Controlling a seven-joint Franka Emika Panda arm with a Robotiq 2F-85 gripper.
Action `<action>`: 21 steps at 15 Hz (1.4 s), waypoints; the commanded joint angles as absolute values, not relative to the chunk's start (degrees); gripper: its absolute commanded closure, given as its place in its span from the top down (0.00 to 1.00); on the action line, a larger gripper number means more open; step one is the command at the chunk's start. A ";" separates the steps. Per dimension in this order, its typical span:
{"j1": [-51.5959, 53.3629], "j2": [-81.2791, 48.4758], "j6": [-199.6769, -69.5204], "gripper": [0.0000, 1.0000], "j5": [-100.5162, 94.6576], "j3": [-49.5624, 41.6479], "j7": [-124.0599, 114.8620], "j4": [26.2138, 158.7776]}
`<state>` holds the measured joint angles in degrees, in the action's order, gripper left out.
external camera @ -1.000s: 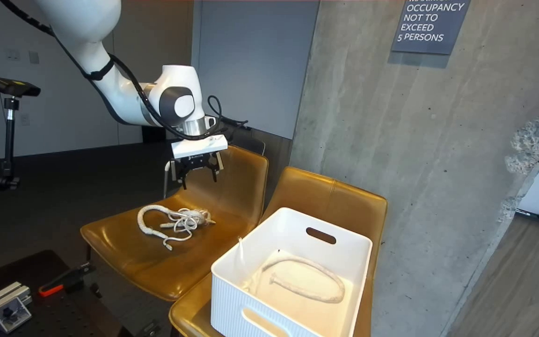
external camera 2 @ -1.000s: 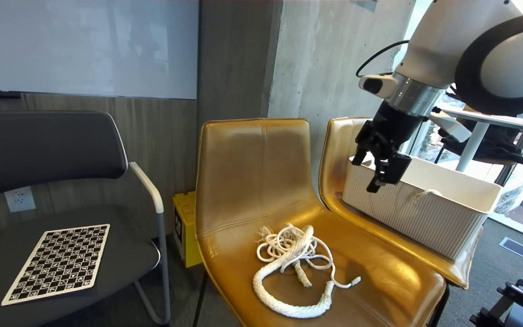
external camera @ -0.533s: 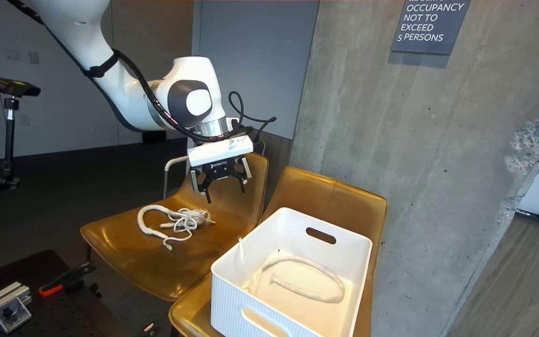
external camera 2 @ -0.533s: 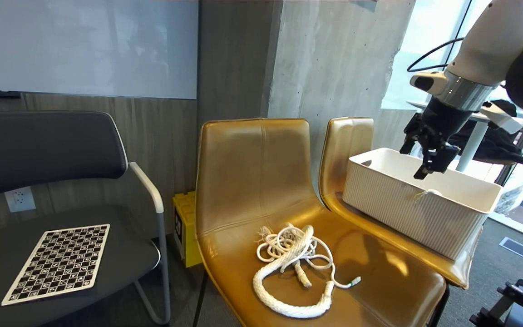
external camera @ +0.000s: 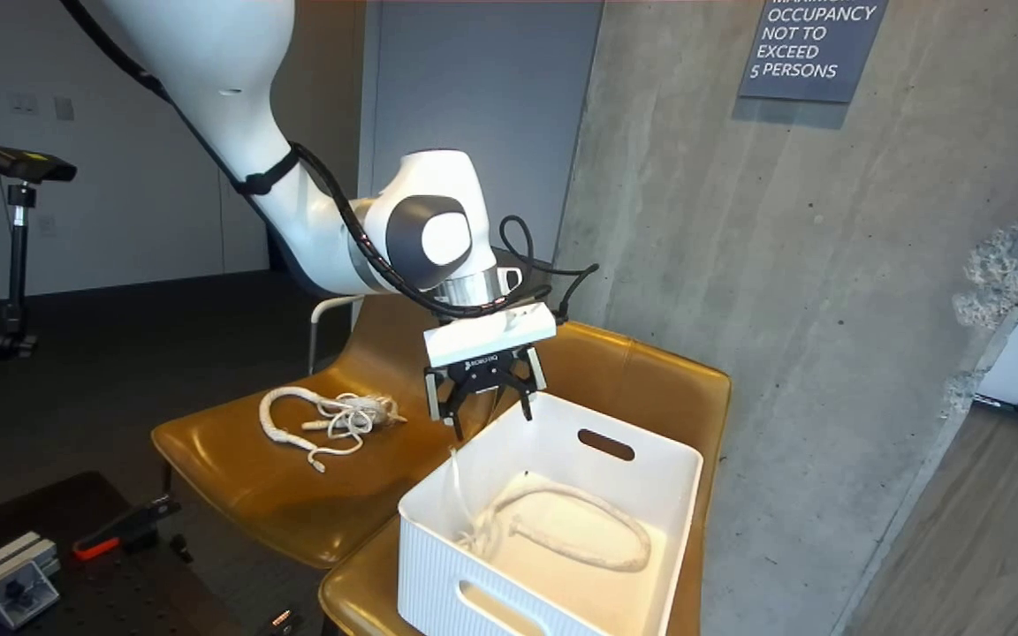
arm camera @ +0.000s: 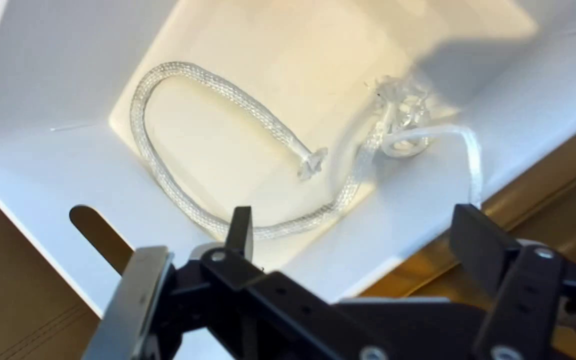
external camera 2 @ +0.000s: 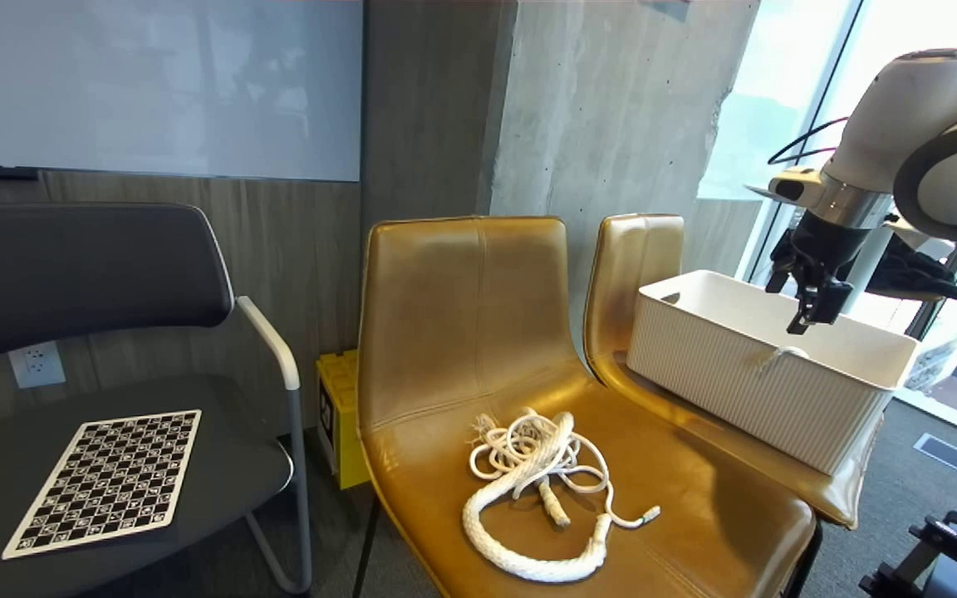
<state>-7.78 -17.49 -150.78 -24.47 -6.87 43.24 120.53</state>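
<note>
My gripper (external camera: pixel 493 423) is open and empty. It hangs over the side of a white ribbed bin (external camera: pixel 438 565); the gripper (external camera 2: pixel 786 307) and bin (external camera 2: pixel 719 357) also show in an exterior view. In the wrist view the jaws (arm camera: pixel 353 209) stand wide apart, one over the bin's inside and one over its rim. A braided white rope (arm camera: pixel 248 102) lies curved on the bin's floor. A thin white cord (arm camera: pixel 473 160) rises from a loose coil to the rim and passes behind a finger; contact cannot be told. Another white rope bundle (external camera 2: pixel 528 569) lies on a brown chair (external camera 2: pixel 462 291).
The bin stands on a second brown chair (external camera: pixel 650 371) beside a concrete pillar (external camera: pixel 783 309). A dark chair (external camera 2: pixel 238 432) holds a checkered board (external camera 2: pixel 105 482). A yellow box (external camera 2: pixel 341 415) stands behind. A camera on a stand (external camera: pixel 27 165) and a dark table (external camera: pixel 120 530) are nearby.
My gripper has moved from above the chair with the rope bundle across to the bin's side. It stays open. The bundle and bin have not moved.
</note>
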 commanded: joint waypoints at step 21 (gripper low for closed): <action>-7.80 -50.57 -151.98 1.00 -24.44 -17.87 11.65 87.01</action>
